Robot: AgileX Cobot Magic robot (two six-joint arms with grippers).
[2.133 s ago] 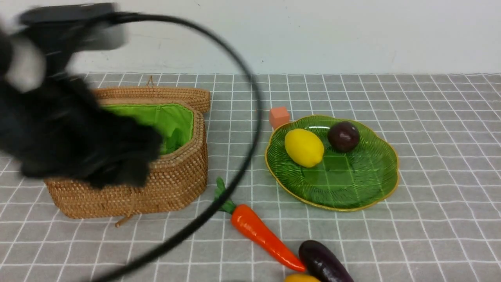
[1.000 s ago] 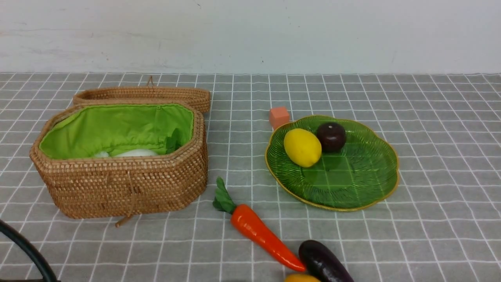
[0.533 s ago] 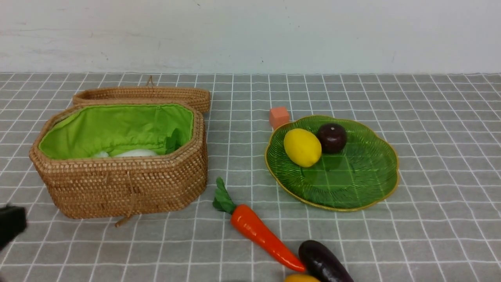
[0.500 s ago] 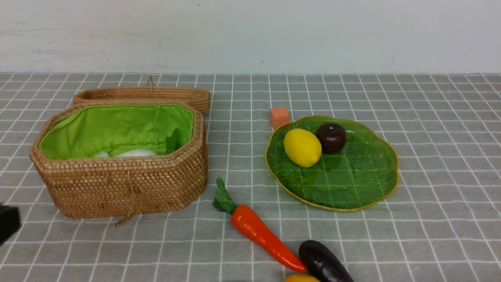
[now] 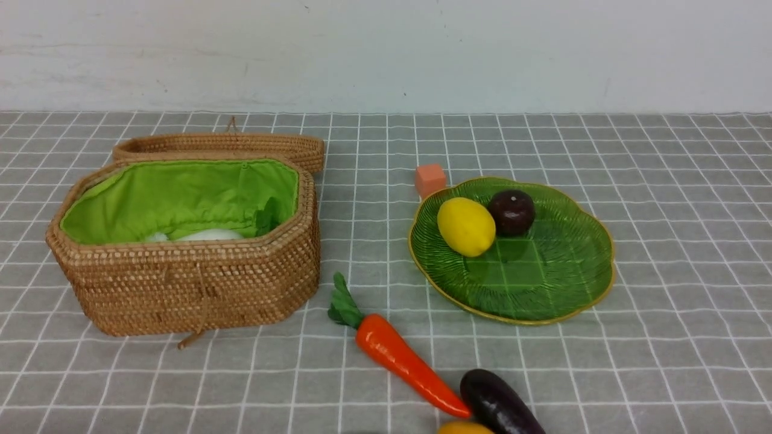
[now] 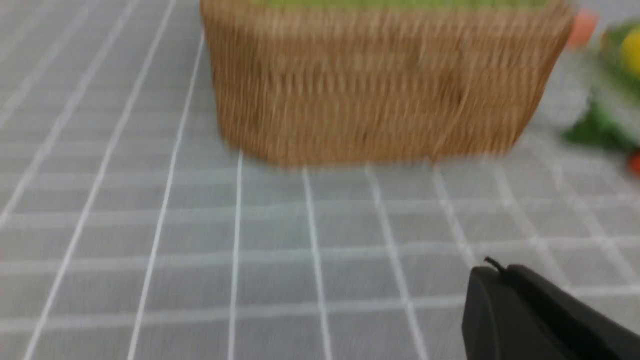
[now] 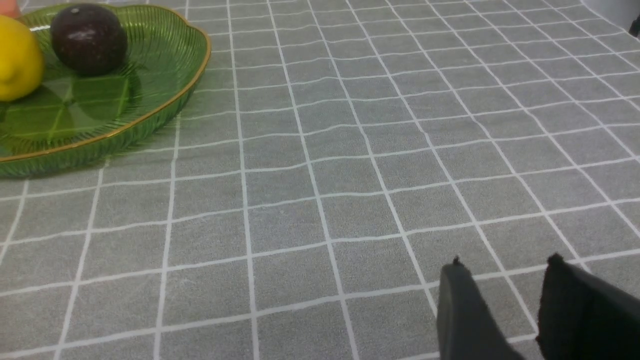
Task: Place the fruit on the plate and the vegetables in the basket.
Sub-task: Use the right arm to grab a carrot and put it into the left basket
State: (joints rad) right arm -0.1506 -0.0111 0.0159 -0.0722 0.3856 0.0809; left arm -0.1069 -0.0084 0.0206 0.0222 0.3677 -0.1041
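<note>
Fruit is two-thirds home, by my reckoning: the lemon and the small maroon fruit sit touching each other on the plate, toward its far left part. The mango is only a yellow sliver at the picture's edge, on the cloth on my side of the plate, so it has yet to go.

Vegetables are one of three. The white radish lies inside the wicker basket, which stands open well to the left of the plate. The carrot and the eggplant lie on the cloth on my side of the plate, off its left half, the carrot's tip close to the eggplant.

My right gripper hovers low over bare cloth to the right of the plate, jaws a little apart and holding nothing. My left gripper shows just one finger in a blurred view, but it is shut.
</note>
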